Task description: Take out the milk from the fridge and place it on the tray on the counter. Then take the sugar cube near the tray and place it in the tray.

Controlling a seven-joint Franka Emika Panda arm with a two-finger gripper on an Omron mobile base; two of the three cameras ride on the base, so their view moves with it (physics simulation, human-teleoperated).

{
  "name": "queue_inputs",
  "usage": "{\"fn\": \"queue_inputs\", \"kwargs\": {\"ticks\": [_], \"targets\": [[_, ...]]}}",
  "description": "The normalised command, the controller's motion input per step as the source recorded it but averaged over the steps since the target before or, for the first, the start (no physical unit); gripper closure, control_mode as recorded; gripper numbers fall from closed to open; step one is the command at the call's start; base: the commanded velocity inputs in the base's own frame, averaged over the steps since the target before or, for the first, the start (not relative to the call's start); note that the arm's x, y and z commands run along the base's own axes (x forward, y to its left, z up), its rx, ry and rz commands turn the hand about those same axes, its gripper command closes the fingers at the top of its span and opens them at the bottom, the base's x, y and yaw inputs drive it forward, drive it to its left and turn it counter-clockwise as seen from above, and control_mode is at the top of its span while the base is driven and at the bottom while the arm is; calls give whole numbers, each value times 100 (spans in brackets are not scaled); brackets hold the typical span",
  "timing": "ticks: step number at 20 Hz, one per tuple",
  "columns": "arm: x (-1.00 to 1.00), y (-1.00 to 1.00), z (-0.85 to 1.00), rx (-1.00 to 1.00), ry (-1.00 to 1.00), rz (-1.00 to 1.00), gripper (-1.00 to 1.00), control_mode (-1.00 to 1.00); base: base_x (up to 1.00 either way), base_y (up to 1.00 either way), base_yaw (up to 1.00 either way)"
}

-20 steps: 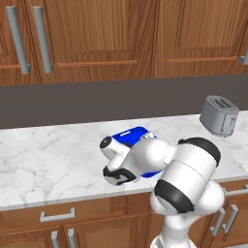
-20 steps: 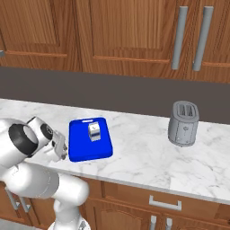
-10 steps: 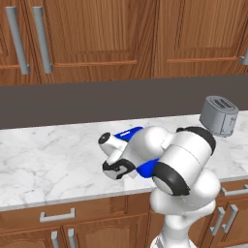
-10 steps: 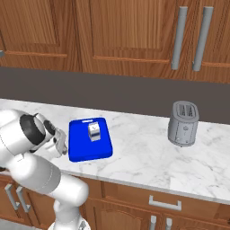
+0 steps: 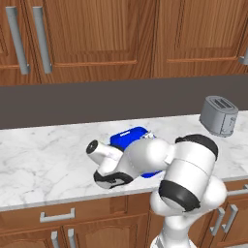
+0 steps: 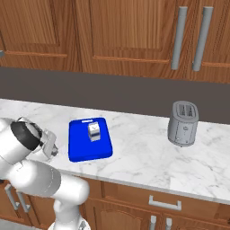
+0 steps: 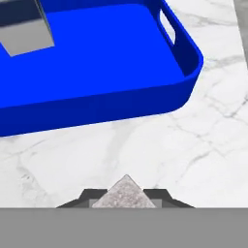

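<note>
Gripper (image 7: 126,201) has swung left, off the tray (image 7: 111,109), now pinching sugar cube (image 7: 125,193); milk (image 6: 94,131) already in tray—1 drop left.

Glossy white rounded arm (image 5: 186,177) segments joined by black bands

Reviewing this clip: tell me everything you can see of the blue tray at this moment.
The tray is a flat, bright blue rounded rectangle with a low raised rim and a slot handle cut into one end; it looks like glossy plastic. It lies flat on the counter, left of the toaster in the right base view. The milk stands upright inside it. The gripper, holding the sugar cube, is just outside its rim.
</note>
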Motion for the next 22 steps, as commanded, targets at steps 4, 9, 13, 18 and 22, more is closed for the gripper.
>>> {"fn": "queue_inputs", "kwargs": {"ticks": [4,9,13,18,22], "targets": [[-43,0,38,0,-17,0,100,-100,0,0,0],[-16,-27,72,2,-13,0,100,-100,0,0,0],[0,-51,61,5,-8,0,100,-100,0,0,0],[0,-55,42,4,-7,1,100,-100,0,0,0],[6,-44,18,4,-4,1,100,-100,0,0,0]]}}
